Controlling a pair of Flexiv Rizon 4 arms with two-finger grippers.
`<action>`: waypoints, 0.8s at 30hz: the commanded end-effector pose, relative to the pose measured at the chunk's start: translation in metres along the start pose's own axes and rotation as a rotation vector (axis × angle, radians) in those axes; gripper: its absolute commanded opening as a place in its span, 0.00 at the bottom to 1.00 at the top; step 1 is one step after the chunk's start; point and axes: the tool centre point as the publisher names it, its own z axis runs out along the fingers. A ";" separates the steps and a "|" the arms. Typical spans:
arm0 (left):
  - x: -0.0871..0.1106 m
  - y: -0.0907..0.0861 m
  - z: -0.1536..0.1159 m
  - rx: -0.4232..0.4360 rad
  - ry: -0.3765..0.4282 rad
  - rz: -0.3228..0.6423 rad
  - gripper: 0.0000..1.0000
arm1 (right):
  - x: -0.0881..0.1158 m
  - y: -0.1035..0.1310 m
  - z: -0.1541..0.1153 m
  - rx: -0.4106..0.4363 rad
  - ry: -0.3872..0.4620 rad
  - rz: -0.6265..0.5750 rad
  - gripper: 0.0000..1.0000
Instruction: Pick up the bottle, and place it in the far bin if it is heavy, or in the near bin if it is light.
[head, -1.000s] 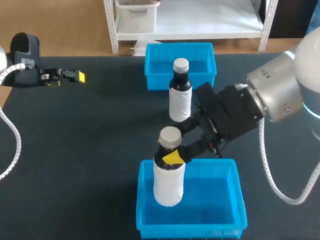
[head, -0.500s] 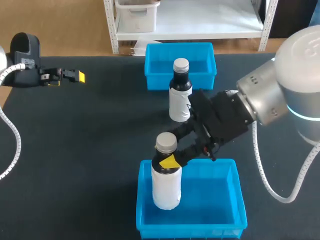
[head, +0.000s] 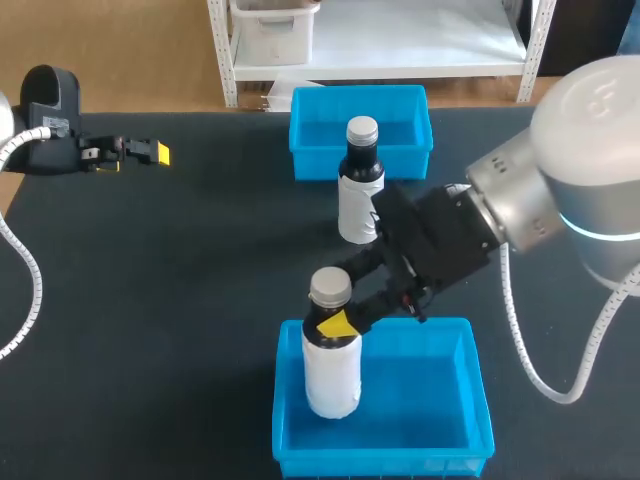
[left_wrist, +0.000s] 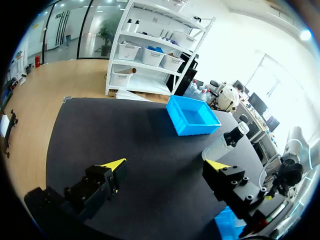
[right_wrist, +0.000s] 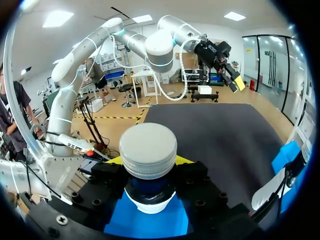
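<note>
— Where is my left arm?
— Your left arm (head: 45, 120) sits back at your far left. Its left tool (head: 150, 152) points inward, with its fingers (left_wrist: 114, 166) spread wide apart.
— And the right?
— Your right arm (head: 590, 170) comes in past the middle, wrist angled down. Your right tool (head: 335, 303) is clamped from both sides on the bottle (head: 332, 370) neck.

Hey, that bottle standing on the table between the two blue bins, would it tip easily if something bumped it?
Probably: the standing bottle is tall and narrow on a small base, so a knock near its cap would likely topple it. Once down, its round body would probably roll across the flat table. It looks rigid, unlikely to flex.
</note>
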 end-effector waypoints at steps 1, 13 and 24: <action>0.000 0.000 0.000 0.000 0.000 0.000 1.00 | 0.003 -0.003 0.003 -0.004 -0.009 -0.002 0.00; 0.000 0.000 0.000 0.000 0.000 0.000 1.00 | 0.008 -0.001 0.004 -0.003 0.006 -0.020 0.13; 0.000 0.000 0.000 0.000 0.000 0.000 1.00 | 0.010 0.003 0.001 0.001 0.033 -0.023 1.00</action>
